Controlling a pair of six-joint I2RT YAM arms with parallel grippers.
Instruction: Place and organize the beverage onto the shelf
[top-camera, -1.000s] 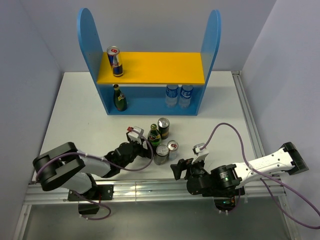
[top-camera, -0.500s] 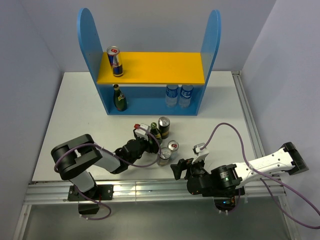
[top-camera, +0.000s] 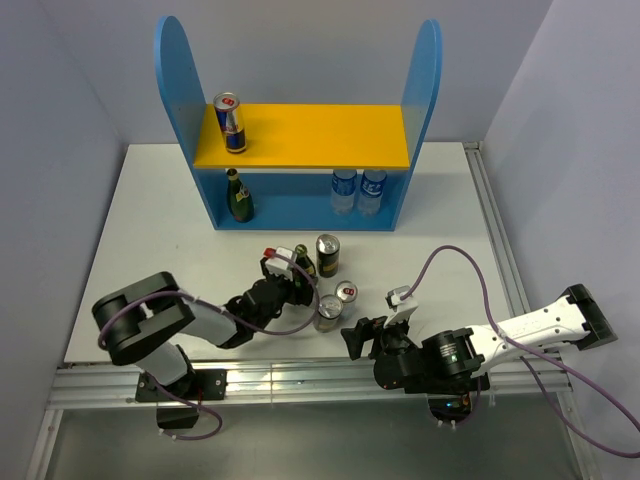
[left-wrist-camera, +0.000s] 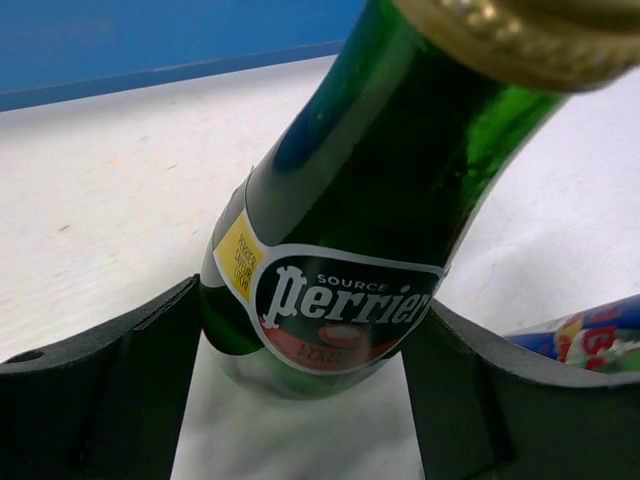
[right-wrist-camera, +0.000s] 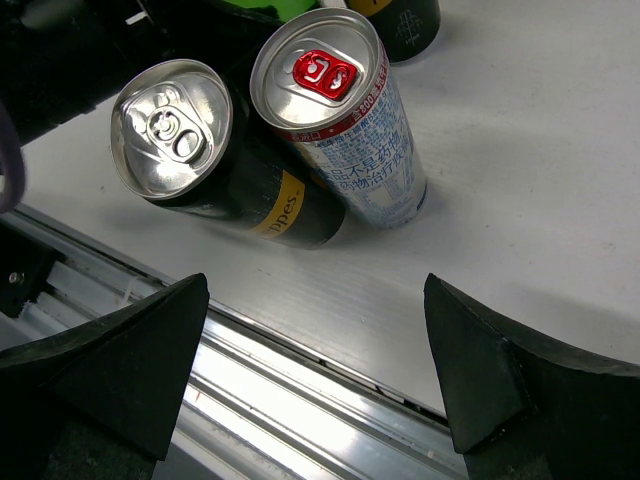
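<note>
Since a second ago the left gripper (top-camera: 298, 272) is reaching farther forward and is now clamping the bottle (left-wrist-camera: 370, 200) between both fingers, no longer spread wide. The shelf (top-camera: 300, 135) is standing well ahead of it. The right gripper (right-wrist-camera: 315, 290) is staying wide and empty, with the dark can (right-wrist-camera: 200, 160) and silver can (right-wrist-camera: 350, 130) just ahead.

The left arm (top-camera: 150, 320) is made of rounded black links with a pale grey forearm section. A thin purple-grey cable (top-camera: 268, 327) loops along it to a small white block with a red spot (top-camera: 272, 256) at the wrist. The right arm (top-camera: 530, 325) has an angular white forearm shell between black joints, a tiny green light (top-camera: 452, 352), and a cable of its own (top-camera: 455, 255) ending in a white plug (top-camera: 399, 296). The left gripper (left-wrist-camera: 312, 300) and the right gripper (right-wrist-camera: 315, 295) have matte black, wedge-shaped fingers (right-wrist-camera: 110, 370).
</note>
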